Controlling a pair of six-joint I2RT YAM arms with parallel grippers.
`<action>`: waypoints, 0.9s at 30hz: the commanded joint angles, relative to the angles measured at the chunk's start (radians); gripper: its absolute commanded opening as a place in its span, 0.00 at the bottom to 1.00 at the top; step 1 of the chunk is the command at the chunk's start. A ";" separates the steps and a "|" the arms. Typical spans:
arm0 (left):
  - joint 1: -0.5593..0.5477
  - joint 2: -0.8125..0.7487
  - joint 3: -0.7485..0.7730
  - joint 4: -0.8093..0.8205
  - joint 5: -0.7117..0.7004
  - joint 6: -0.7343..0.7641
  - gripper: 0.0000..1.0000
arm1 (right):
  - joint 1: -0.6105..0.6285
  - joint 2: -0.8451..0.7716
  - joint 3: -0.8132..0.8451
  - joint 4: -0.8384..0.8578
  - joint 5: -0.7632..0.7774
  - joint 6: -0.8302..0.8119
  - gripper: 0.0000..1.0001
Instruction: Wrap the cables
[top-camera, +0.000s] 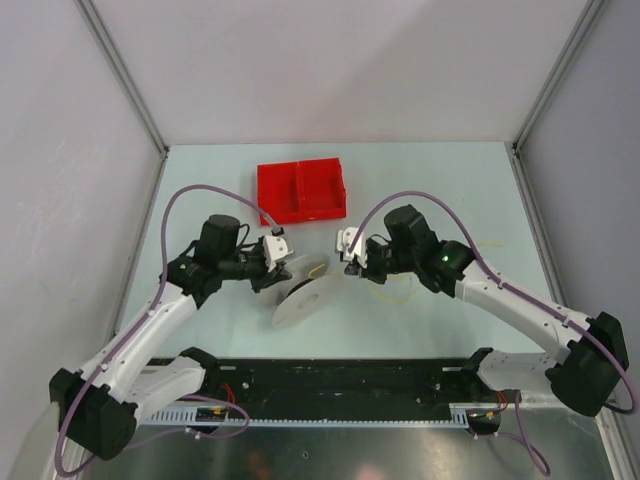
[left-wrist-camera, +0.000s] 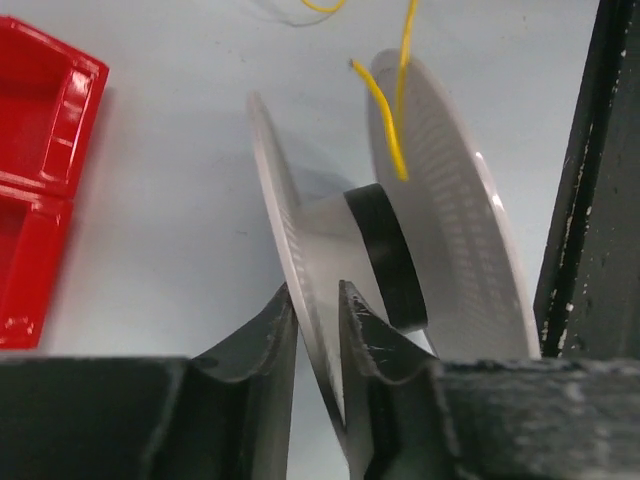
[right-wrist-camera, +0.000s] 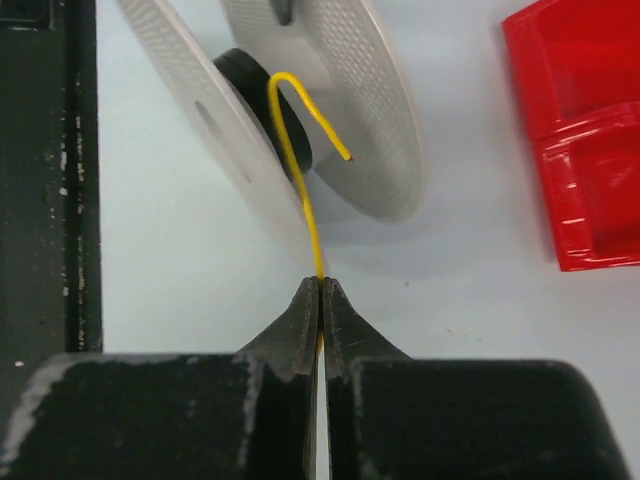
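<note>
The left wrist view shows the left claw (left-wrist-camera: 318, 330) pinching the near flange of the white spool (left-wrist-camera: 455, 230). The right wrist view shows the right claw (right-wrist-camera: 320, 300) closed on the yellow wire (right-wrist-camera: 296, 160), whose end hooks over the black hub (right-wrist-camera: 235, 70) just beyond its tips. Overhead shows more wire lying loose on the surface (top-camera: 450, 180).

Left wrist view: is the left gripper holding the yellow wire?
No, the left gripper is closed on the near flange of the spool, while the yellow wire sits apart, up by the far flange.
</note>
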 joint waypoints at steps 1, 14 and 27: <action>0.006 0.052 0.037 0.015 0.133 0.139 0.20 | 0.050 -0.061 -0.050 0.063 0.060 0.086 0.00; 0.005 0.164 0.141 0.016 0.216 0.191 0.35 | 0.109 -0.100 -0.135 0.306 0.362 0.152 0.00; 0.007 0.173 0.181 0.014 0.164 0.098 0.74 | 0.155 -0.129 -0.234 0.451 0.417 0.177 0.00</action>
